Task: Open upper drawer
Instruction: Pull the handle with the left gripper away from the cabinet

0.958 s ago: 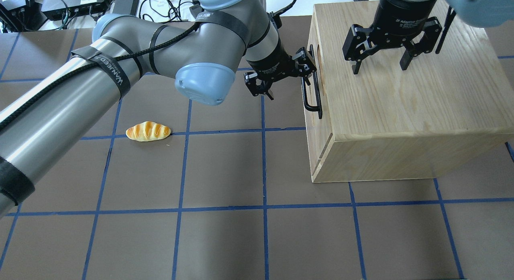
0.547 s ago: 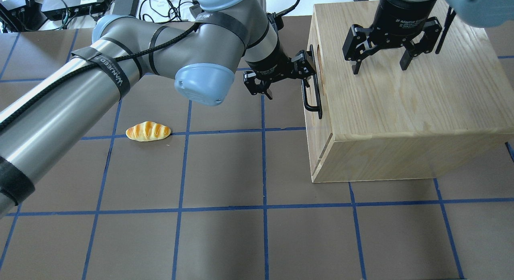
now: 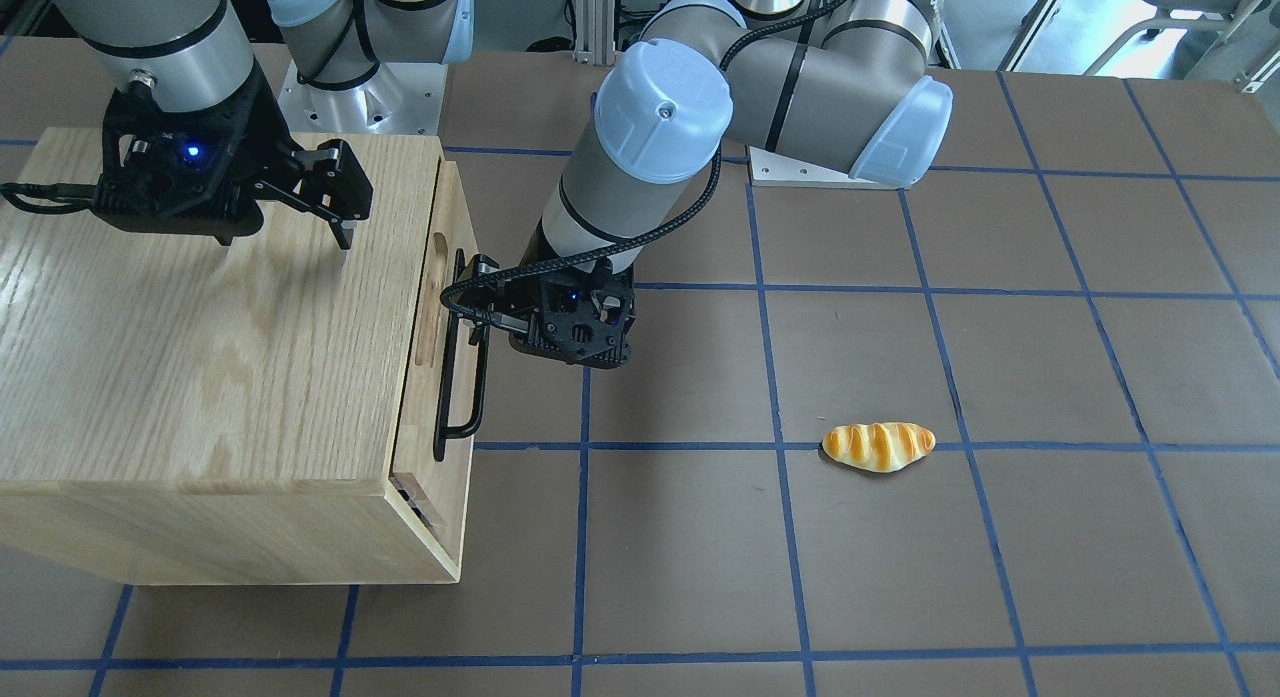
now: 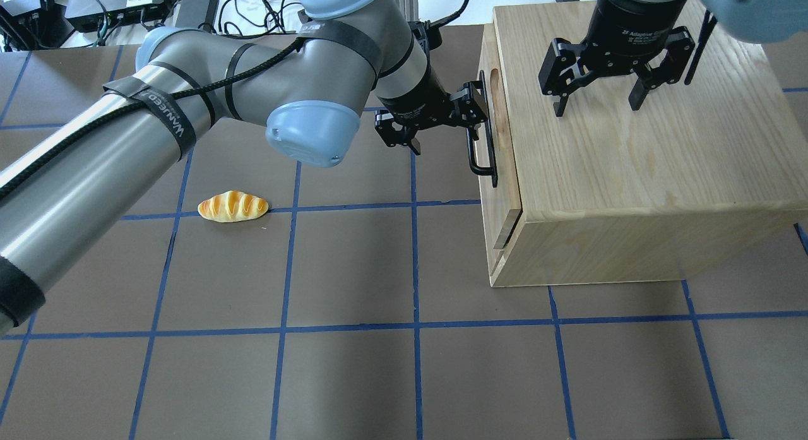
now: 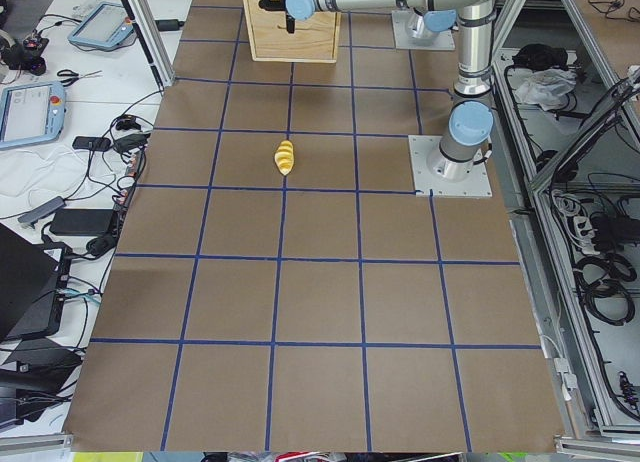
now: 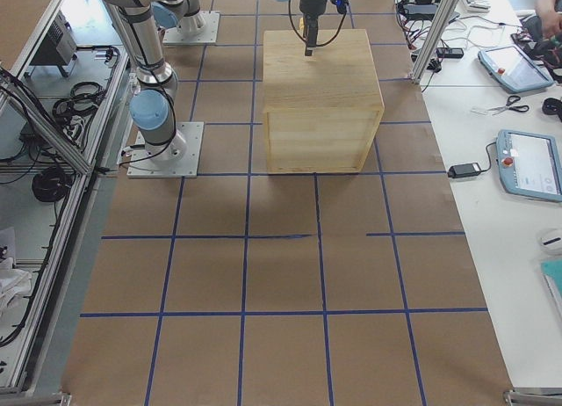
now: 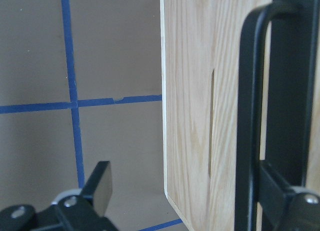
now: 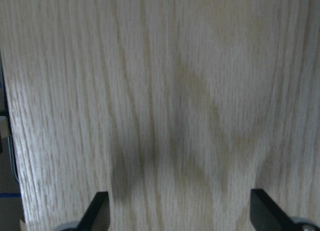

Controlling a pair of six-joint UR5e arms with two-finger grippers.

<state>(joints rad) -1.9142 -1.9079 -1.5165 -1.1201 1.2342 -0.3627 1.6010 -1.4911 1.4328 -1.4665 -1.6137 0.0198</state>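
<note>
Left gripper (image 4: 449, 134), spread wide with one finger hooked behind the top-to-bottom handle (image 4: 472, 153), lies frame-left of the drawer (image 4: 503, 143) in the overhead view.

The left gripper (image 4: 445, 129) is filling the gap at the handle (image 4: 483, 140) of the upper drawer (image 4: 505, 194). The table (image 4: 442, 269) left of the drawer is lying open. The bread roll (image 4: 233, 206) is sitting well apart, further left.

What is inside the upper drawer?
Its inside cannot be seen: the upper drawer is out only a crack, covered by the cabinet top. The left gripper hooks its handle.
</note>
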